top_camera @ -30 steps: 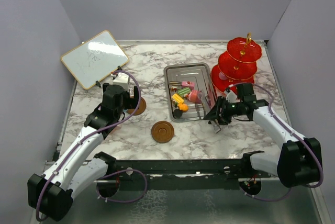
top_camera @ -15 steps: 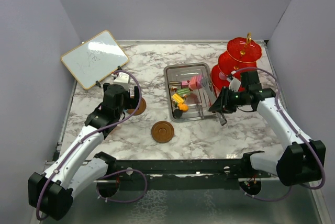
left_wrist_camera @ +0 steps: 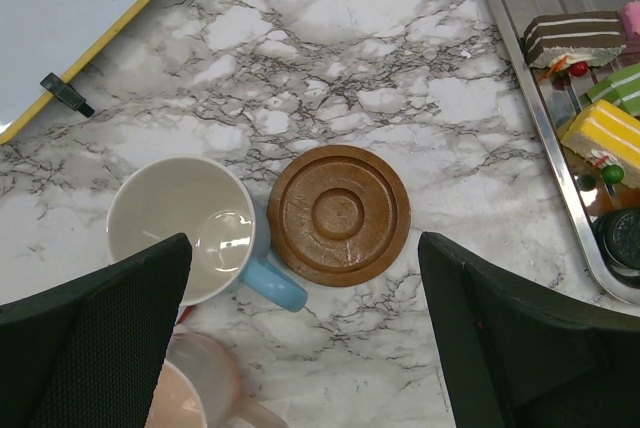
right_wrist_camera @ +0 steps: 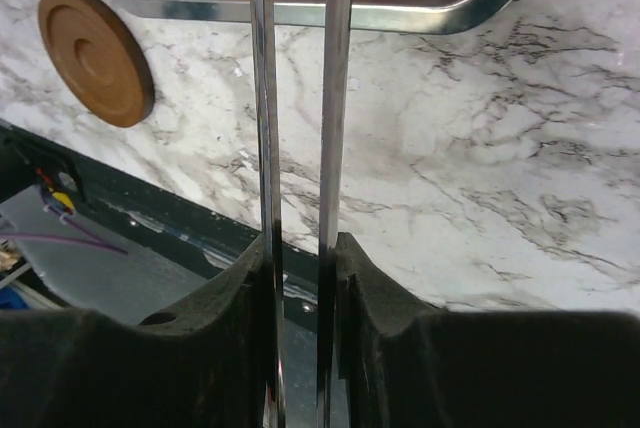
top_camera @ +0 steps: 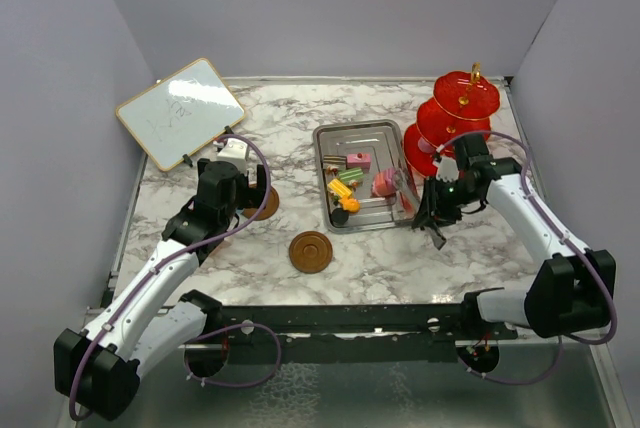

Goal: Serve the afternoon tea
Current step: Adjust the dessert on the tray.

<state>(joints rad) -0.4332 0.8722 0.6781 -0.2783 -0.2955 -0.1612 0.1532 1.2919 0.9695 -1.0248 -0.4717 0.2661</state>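
Nearest me, a brown saucer lies alone. The right gripper is clamped on steel tongs, blades squeezed nearly together, reaching over the steel tray toward the pink cake piece (pinched or not, I can't tell). On smooth blades it could slip on the way to the red stand behind. That arm bends in from the right, wrist tipped down. The left gripper hangs wide open over the second saucer and the blue cup.

The left arm and right arm wear white shells between black joints. A purple cable loops along each. The left gripper has black, finely textured fingers.
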